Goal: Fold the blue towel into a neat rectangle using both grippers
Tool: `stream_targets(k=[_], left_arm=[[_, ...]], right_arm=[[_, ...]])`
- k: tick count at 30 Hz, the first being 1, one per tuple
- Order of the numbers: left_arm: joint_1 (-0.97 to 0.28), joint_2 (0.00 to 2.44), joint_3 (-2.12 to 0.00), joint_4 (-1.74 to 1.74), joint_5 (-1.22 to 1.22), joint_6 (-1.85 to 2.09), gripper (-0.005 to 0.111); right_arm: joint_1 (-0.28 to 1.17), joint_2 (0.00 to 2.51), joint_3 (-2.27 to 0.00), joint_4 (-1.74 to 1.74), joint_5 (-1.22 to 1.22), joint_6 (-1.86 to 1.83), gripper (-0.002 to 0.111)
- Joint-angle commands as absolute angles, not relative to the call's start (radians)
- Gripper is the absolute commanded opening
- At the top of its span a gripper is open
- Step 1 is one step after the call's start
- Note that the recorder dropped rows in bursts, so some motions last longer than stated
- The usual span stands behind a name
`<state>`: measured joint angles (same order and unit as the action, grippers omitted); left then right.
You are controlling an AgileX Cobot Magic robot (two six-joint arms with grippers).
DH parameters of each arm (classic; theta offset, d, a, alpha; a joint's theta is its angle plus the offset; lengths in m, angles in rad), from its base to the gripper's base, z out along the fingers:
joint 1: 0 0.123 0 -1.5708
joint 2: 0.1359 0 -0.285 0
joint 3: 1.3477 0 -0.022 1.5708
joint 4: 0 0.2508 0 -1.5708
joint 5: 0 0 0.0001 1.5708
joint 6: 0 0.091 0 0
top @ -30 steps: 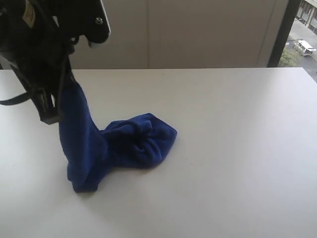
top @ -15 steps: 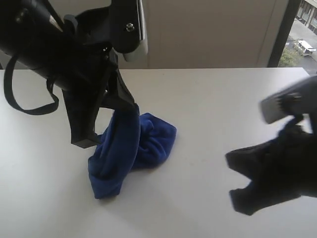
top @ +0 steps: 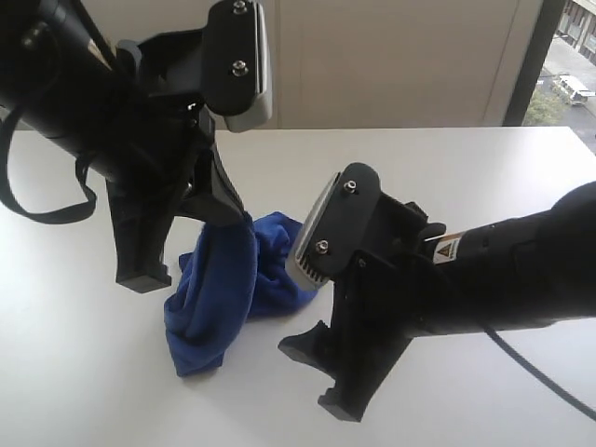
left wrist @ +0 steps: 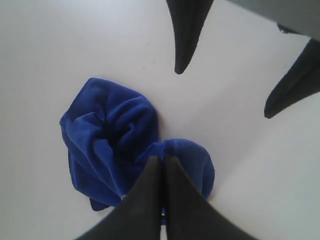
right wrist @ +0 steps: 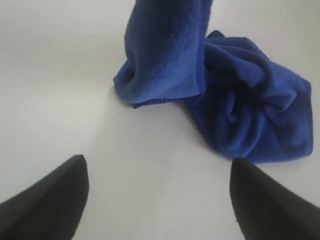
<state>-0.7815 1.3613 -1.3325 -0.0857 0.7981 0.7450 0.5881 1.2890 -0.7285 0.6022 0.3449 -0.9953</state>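
Pinching the royal-blue terry towel (left wrist: 107,135) in my left pincer (left wrist: 161,160), I judge it light, floppy; my spread right pincer (right wrist: 157,161) should take its drooping edge.

towel (top: 214,298): royal blue, plain | l pincer (left wrist: 161,160): blk | r pincer (right wrist: 157,161): blk | table (top: 466,158): white

A white table (top: 466,177) with a smooth, matte top carries a blue towel (top: 209,307), bunched in a crumpled heap left of the middle in the exterior view. Part of the cloth rises off the surface in a hanging fold, and the rest lies rumpled on the table.
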Motion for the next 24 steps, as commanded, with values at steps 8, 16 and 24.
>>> stream_targets(k=[8, 16, 24], left_arm=[[-0.779, 1.35, -1.326, -0.104, 0.831, 0.748, 0.0], [-0.779, 1.35, -1.326, -0.104, 0.831, 0.748, 0.0], [-0.779, 1.35, -1.326, -0.104, 0.835, 0.748, 0.0]], right_arm=[[0.598, 1.277, -0.738, 1.026, 0.238, -1.409, 0.069], [0.598, 1.277, -0.738, 1.623, 0.29, -2.015, 0.069], [0.598, 1.326, -0.755, 1.743, 0.333, -2.136, 0.06]])
